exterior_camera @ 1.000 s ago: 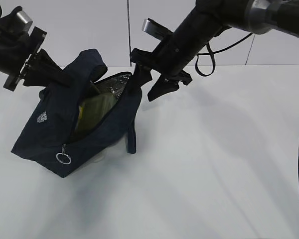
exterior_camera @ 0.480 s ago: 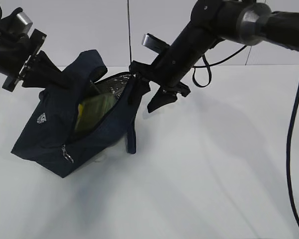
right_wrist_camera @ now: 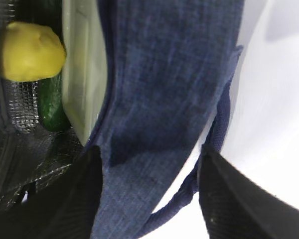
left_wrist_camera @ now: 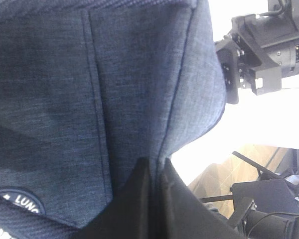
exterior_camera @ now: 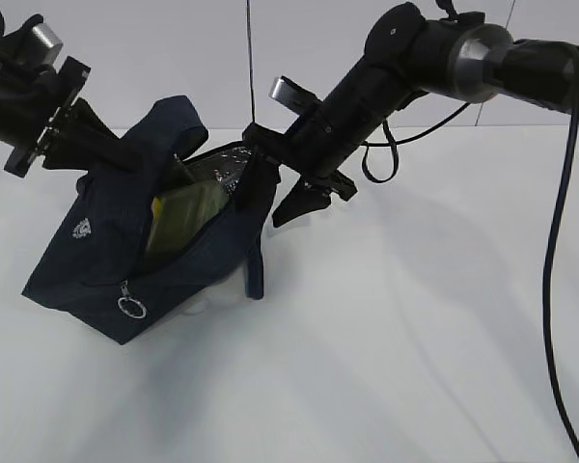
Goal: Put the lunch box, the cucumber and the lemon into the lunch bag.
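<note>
Pinching, left gripper (left_wrist_camera: 152, 199): jaws closed tight on lunch bag (exterior_camera: 106, 260) fabric at its upper left corner
right gripper (right_wrist_camera: 147, 194): jaws spread, 1 finger inside the bag mouth, 1 outside, wall between them; clamped or not, cannot tell
lunch bag: tilted on table (exterior_camera: 415, 338), mouth open
lunch box (right_wrist_camera: 82, 74): inside bag
cucumber (right_wrist_camera: 52, 107): inside bag, beside box
lemon (right_wrist_camera: 30, 50): inside bag, over cucumber

Both arms (exterior_camera: 405, 58) are finished in matte black, with silver joint collars (exterior_camera: 468, 60) and looping black cables (exterior_camera: 560, 241).
</note>
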### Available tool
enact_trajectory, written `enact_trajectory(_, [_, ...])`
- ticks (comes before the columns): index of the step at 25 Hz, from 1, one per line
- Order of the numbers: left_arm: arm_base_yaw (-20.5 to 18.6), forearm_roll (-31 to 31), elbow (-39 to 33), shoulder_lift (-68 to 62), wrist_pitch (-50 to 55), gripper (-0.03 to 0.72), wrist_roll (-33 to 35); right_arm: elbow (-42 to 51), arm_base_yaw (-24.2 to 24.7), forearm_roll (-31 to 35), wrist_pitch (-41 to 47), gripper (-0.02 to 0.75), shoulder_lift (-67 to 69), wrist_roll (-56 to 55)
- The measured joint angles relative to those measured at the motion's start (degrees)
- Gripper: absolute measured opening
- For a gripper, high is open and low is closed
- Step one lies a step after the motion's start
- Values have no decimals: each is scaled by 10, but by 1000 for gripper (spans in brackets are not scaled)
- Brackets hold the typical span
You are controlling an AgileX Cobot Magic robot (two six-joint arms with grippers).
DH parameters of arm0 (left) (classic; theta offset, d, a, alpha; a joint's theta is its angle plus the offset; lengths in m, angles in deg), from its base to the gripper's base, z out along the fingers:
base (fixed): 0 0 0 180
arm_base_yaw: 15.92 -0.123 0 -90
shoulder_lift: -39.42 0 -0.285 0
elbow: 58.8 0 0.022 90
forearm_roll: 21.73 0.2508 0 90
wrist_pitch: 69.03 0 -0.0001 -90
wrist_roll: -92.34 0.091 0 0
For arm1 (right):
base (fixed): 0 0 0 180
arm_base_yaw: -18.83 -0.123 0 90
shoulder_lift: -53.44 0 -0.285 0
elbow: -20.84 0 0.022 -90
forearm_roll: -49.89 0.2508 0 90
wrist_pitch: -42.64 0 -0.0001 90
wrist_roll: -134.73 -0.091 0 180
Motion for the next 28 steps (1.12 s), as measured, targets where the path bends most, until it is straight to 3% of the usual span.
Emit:
enact_trajectory(8, [0, 1, 0, 0, -1, -9, 0, 0, 0, 4, 0, 447, 0, 0])
enact_trajectory(11, [0, 1, 0, 0, -1, -9, 1, 0, 0, 5, 0, 368, 0, 0])
enact_trajectory(20, [0, 1, 0, 0, -1, -9, 1, 0, 0, 5, 0, 20, 1, 14])
enact_trajectory(28, [4, -7, 0, 0, 10, -9, -7, 0, 0, -12, 0, 0, 1, 21])
